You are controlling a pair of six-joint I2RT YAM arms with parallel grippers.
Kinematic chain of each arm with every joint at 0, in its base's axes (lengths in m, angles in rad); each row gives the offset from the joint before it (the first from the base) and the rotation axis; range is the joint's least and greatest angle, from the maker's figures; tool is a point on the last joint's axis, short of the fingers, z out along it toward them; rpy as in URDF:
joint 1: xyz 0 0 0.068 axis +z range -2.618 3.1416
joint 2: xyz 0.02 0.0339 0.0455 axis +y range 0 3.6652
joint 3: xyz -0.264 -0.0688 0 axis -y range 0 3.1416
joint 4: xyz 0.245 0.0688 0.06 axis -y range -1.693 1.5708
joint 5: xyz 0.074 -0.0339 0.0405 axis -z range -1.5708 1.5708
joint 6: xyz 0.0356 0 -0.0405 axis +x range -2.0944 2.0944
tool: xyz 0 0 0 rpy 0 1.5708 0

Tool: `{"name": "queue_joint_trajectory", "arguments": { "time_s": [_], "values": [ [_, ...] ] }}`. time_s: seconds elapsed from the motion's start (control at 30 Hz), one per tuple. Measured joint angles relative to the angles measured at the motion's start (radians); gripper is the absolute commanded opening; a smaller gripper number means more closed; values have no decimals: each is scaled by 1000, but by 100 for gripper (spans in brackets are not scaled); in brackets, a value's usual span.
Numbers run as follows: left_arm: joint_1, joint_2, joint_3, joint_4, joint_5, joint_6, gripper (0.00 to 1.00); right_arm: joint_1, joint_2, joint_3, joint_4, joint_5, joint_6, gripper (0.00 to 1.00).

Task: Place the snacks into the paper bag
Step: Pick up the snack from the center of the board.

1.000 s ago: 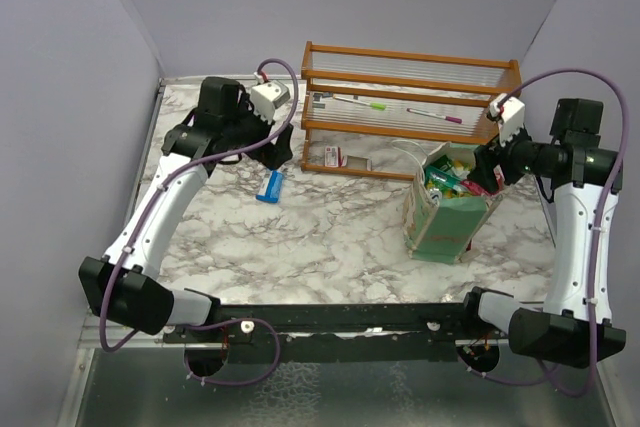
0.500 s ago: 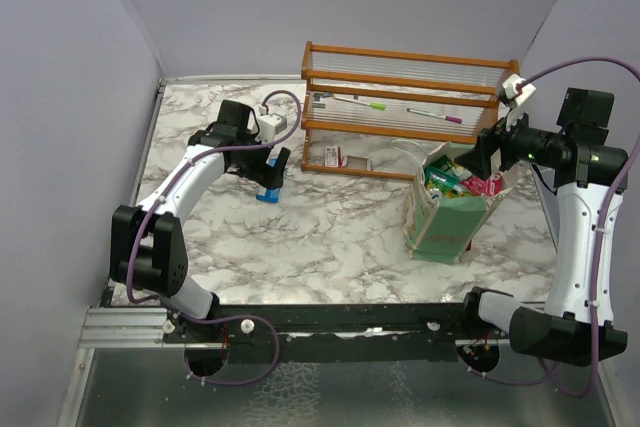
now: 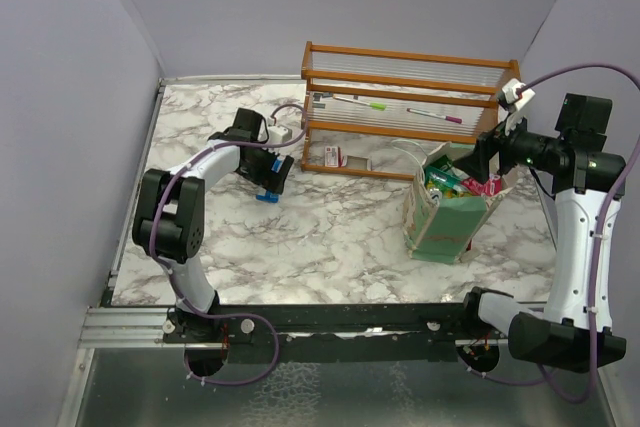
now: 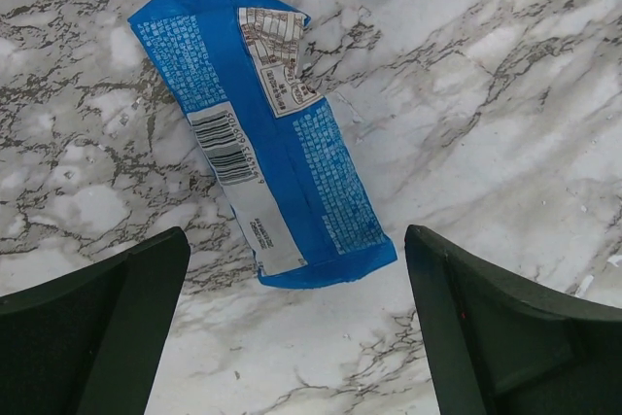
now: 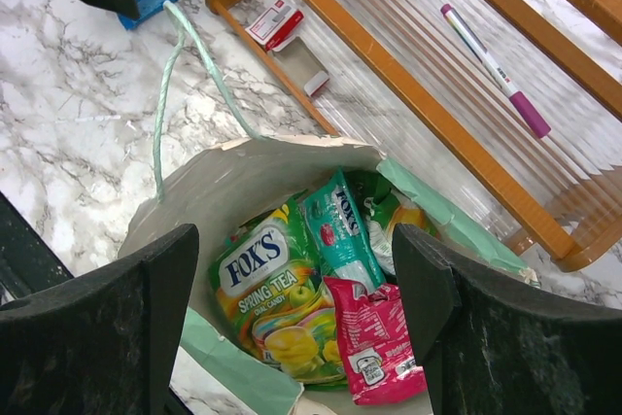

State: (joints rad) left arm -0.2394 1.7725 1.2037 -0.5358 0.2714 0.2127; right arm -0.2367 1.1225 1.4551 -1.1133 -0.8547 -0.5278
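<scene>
Over to the left gripper (image 4: 294, 235) first: jaws spread wide, nothing between them, hanging right above the slim blue bar wrapper (image 4: 262, 133). Flat and glossy, that wrapper, lying on the white, grey-veined marble counter (image 4: 505, 94), running from 11 o'clock down to 5 o'clock in the left wrist view. Back side up: a white seam strip along the middle, a barcode, a pale printed flap near the 11 o'clock end, blocks of white text too fine to read. From above, at roughly 10 o'clock on the counter, well apart from the bag.

Now across to 3 o'clock: the paper bag (image 3: 447, 229), boxy, pale green outside, cream inside, standing upright with its mouth open and a thin pale handle looping out toward 10 o'clock in the right wrist view. Right gripper (image 5: 294, 240) poised over that mouth, jaws wide apart, holding nothing.

Down inside, shiny packets in a heap: a green-and-yellow packet (image 5: 267, 298) reading "FOX'S SPRING TEA", a teal packet (image 5: 342, 230) also marked "FOX'S", a small red-pink packet (image 5: 374, 342) at 5 o'clock with a white label patch, print too small to make out.

Just beyond the bag, toward 12 o'clock, the brown wooden slatted rack (image 3: 400, 112) with clear ridged shelves, a white pen (image 5: 491, 55) with a magenta cap and a small red-and-white box (image 5: 277, 24) lying on them.
</scene>
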Motion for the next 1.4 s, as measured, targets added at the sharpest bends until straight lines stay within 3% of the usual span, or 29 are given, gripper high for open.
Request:
{"name": "queue_joint_trajectory", "arguments": {
  "time_s": [0.77, 1.4],
  "values": [
    [1, 71, -21, 120, -47, -88, 56, 0, -2, -45, 20, -1, 4, 77],
    [2, -148, -186, 120, 9, -30, 33, 7, 34, -19, 21, -7, 15, 77]
  ]
}}
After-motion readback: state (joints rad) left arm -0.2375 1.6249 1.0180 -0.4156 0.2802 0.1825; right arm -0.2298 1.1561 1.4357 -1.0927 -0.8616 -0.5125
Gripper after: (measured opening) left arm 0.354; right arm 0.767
